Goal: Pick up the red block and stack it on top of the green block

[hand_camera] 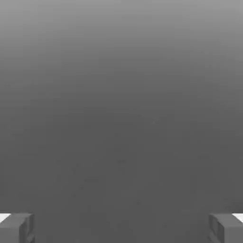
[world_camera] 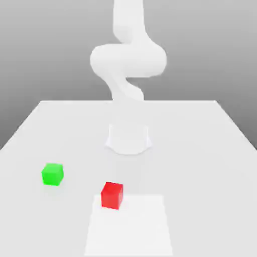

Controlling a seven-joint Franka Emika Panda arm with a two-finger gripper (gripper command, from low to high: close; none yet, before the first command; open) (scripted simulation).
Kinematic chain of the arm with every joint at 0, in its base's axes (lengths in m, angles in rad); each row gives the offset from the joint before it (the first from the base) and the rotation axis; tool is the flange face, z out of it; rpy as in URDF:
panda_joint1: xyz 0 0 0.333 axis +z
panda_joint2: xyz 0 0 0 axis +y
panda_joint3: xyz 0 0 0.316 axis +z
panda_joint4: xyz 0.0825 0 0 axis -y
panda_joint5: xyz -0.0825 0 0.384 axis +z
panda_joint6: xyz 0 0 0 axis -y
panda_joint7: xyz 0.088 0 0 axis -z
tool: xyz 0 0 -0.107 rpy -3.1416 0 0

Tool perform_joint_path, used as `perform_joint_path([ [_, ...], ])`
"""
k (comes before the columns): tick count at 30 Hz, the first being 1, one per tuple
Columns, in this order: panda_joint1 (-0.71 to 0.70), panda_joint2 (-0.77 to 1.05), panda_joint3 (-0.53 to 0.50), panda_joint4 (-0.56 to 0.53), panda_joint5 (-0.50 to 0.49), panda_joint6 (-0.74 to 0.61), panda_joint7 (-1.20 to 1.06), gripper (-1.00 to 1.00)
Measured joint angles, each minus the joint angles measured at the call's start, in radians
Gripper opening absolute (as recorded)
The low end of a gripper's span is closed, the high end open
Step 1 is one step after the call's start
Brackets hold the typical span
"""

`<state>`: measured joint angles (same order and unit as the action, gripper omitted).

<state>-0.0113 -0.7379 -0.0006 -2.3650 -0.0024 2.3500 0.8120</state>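
Two cubes sit on the white table (world_camera: 201, 150) in front of you. The red block (world_camera: 112, 195) rests flat at the near side, its lower part on the far left corner of a brighter white square patch (world_camera: 130, 226) marked on the surface. The green block (world_camera: 52, 173) stands apart from it, farther toward the exterior view's left and slightly deeper in. Nothing touches either cube. Behind them, the white arm (world_camera: 128, 60) rises from its round base (world_camera: 128, 138) at the middle of the table. From the hand camera you see the gripper (hand_camera: 121, 228) spread wide, its two grey fingertips (hand_camera: 16, 228) far apart with nothing between them.
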Motion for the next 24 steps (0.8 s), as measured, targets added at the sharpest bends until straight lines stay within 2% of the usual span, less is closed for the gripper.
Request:
perform_joint_path([
  [16,-0.086,0.527,-0.020,-0.507,-0.009,0.406,0.092,0.00],
  [18,-0.093,0.657,-0.023,-0.542,-0.003,0.505,0.096,0.00],
  [23,-0.102,0.868,-0.013,-0.534,0.017,0.680,0.085,0.00],
  [24,-0.107,0.903,-0.009,-0.530,0.019,0.710,0.084,-1.00],
])
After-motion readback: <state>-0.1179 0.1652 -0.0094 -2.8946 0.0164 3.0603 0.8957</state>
